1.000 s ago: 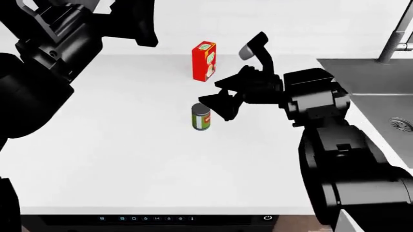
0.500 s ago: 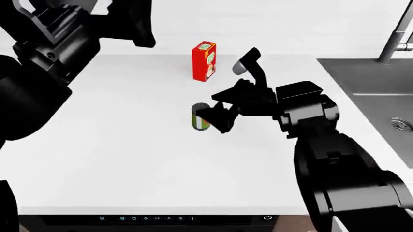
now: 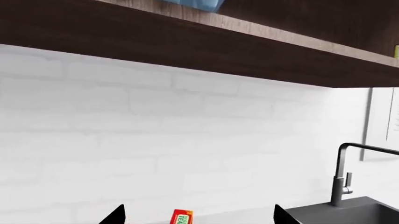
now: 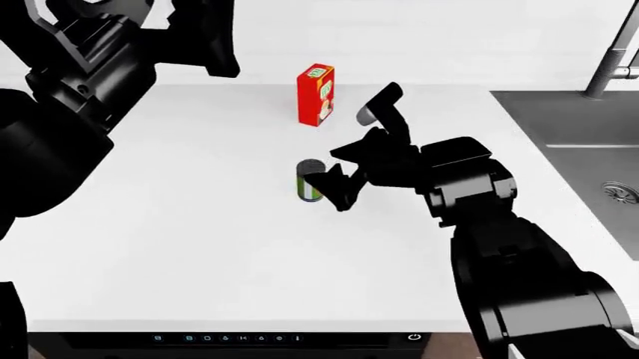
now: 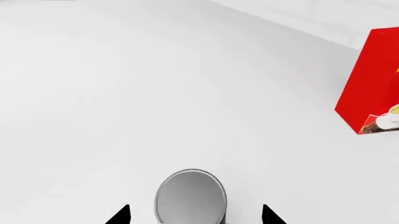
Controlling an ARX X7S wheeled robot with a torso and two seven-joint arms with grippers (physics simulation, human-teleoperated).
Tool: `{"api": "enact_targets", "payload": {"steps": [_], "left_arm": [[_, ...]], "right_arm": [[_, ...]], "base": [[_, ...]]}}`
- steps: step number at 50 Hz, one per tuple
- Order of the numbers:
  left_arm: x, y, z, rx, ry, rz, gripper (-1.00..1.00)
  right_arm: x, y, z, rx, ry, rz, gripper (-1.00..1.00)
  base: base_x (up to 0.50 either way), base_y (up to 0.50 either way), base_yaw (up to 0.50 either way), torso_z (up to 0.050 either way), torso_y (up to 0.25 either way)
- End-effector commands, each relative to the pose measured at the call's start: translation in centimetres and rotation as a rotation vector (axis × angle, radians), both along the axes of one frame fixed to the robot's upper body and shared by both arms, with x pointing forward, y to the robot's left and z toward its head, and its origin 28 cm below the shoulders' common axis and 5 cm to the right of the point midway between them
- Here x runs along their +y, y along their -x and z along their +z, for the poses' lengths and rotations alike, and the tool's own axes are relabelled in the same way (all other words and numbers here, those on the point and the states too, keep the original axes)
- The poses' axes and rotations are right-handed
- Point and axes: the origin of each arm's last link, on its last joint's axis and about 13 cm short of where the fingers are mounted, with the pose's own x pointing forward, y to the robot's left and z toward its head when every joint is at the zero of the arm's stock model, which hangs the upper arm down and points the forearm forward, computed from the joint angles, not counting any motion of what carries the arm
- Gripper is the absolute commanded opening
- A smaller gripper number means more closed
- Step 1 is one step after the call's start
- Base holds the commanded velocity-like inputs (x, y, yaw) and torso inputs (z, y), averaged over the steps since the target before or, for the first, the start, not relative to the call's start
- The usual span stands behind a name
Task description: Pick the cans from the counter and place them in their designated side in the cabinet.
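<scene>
Spanning most of the head view, the counter carries the green can, upright, near its middle, with the red tea box well behind it. Right gripper: jaws spread, tips on either side of the can, not yet closed. Left gripper: raised, jaws apart, empty. Judgement: can rigid, light, smooth-walled; grip mid-height across the curved side, squarely, to avoid tipping.
</scene>
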Motion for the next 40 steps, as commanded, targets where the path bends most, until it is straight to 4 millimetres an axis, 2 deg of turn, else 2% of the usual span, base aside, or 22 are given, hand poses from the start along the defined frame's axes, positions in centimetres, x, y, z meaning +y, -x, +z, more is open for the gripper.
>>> {"api": "enact_targets", "payload": {"steps": [1, 21, 40], "left_arm": [[0.0, -0.1, 0.0, 0.0, -0.001, 0.001, 1.0], [0.3, 0.3, 0.2, -0.019, -0.007, 0.003, 1.0], [0.2, 0.1, 0.0, -0.013, -0.007, 0.002, 1.0]], "right_arm": [[0.2, -0.1, 0.1, -0.06, -0.001, -0.043, 1.0], [1.6, -0.3, 0.8, -0.054, -0.011, 0.028, 1.0], [1.0, -0.2, 0.5, -0.046, 0.014, 0.001, 1.0]], "base": [[0.0, 0.0, 0.0, 0.0, 0.0], [0.0, 0.0, 0.0, 0.0, 0.0], [0.0, 0.0, 0.0, 0.0, 0.0]]}}
